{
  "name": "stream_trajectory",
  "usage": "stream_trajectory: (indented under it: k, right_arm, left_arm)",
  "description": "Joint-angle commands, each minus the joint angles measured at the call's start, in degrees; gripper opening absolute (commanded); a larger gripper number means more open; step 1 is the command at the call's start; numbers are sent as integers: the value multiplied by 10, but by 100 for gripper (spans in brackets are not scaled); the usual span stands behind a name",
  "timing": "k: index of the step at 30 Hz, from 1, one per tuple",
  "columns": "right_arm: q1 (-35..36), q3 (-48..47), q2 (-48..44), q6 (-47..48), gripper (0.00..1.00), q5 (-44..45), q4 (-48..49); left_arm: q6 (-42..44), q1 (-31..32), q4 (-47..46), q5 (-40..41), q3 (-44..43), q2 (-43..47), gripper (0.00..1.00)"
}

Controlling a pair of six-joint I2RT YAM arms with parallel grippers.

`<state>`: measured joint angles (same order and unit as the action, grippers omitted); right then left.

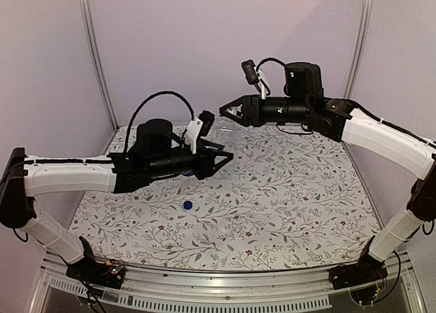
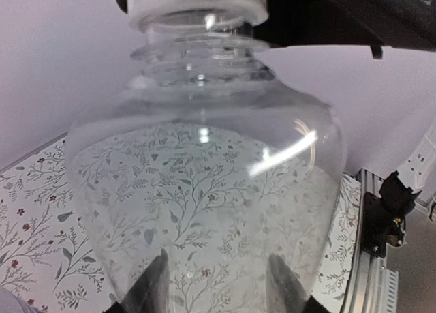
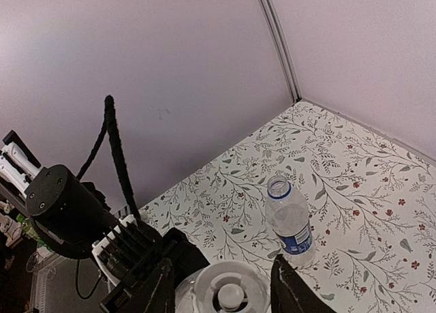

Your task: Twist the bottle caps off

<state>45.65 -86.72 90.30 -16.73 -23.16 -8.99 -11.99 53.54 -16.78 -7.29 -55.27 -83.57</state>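
A plain, unlabelled clear bottle (image 2: 204, 190) is held off the surface (image 1: 286, 204) by the left end effector (image 1: 221, 156). Its two fingers are seen through the clear wall at the bottle's base end and are clamped on the body. The bottle's long axis runs across the line of that end effector, with the neck pointing up towards the right end effector (image 1: 228, 112). In the top view the bottle itself can hardly be made out.

A white cap (image 3: 228, 296) is seated on the neck. The right end effector is closing on it, with a dark finger on each side.

A second bottle (image 3: 289, 221) stands upright on the surface well away from the back wall, with its neck open. A blue label is wrapped round its lower body, and the writing on it is too small to be read. A blue cap (image 1: 187, 205) lies alone on the floral-patterned surface, nearer the front than the left arm and apart from both bottles.

In the right wrist view the left arm's black housing and a looped black cable (image 3: 116, 156) are seen just behind the capped neck.
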Motion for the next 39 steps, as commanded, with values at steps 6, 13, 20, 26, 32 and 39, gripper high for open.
stream_trajectory:
  k: [6,13,20,26,32,39]
  right_arm:
    - [3,-9,6,1,23,-11,7]
    - [2,-4,-3,34,3,-41,8]
    - [-9,12,-26,150,1,-226,3]
    - [-13,40,-54,251,2,-383,-8]
    - [-20,32,-40,268,10,-506,-8]
    - [-20,28,-30,254,27,-485,-7]
  left_arm:
    - [13,10,-1,12,-4,16,22]
    - [30,9,-6,-8,4,33,22]
    - [57,-6,-26,-173,24,68,23]
    - [50,-24,-35,-360,31,83,25]
    - [26,-30,-65,-464,30,71,24]
    - [22,-30,-67,-464,24,61,24]
